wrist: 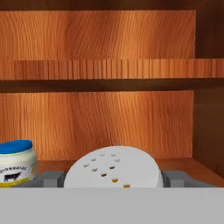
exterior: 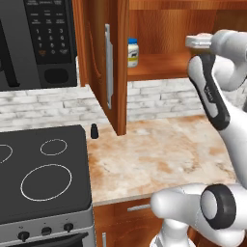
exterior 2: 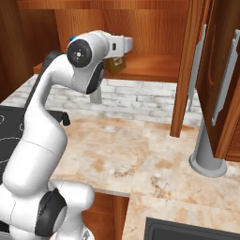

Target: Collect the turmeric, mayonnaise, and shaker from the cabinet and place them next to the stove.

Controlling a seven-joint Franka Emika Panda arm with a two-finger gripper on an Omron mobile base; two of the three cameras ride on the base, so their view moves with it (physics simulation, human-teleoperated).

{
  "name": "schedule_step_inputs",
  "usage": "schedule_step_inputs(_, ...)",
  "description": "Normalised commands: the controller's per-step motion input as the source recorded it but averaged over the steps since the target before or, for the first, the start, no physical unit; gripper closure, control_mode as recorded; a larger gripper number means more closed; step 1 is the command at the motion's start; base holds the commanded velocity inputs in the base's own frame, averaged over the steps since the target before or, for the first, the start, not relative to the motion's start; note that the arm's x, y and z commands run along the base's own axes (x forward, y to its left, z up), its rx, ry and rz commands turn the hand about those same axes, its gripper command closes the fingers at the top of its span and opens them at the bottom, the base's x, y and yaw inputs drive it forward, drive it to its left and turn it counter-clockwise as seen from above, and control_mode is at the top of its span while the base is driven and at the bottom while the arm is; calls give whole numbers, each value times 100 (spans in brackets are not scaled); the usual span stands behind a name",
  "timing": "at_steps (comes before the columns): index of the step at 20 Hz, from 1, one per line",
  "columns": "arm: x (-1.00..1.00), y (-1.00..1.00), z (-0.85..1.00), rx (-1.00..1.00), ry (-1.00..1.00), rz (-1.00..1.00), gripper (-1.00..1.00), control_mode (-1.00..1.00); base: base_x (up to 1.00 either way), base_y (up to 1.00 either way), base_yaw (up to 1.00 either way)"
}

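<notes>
My gripper reaches into the open reddish-brown cabinet and is shut on the turmeric. Its pale perforated lid sits tight between the two grey fingers. In the right base view the brown turmeric jar shows just under the hand, at the shelf's front edge. The mayonnaise, white with a blue lid, stands on the same shelf to the left. The small black shaker stands on the counter beside the stove, below the open door.
A black microwave hangs above the stove. The open cabinet door juts out over the marble counter. A grey faucet post and a dark sink lie to the right. Another open cabinet door hangs there.
</notes>
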Motion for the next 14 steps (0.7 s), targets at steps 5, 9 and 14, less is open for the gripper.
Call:
schedule_step_inputs(5,-89,20,-5,-10,6,41,100,-100,0,0,0)
schedule_step_inputs(9,-87,24,-41,-1,0,44,100,-100,0,0,0)
schedule_step_inputs(14,-77,54,-55,0,0,43,100,-100,0,0,0)
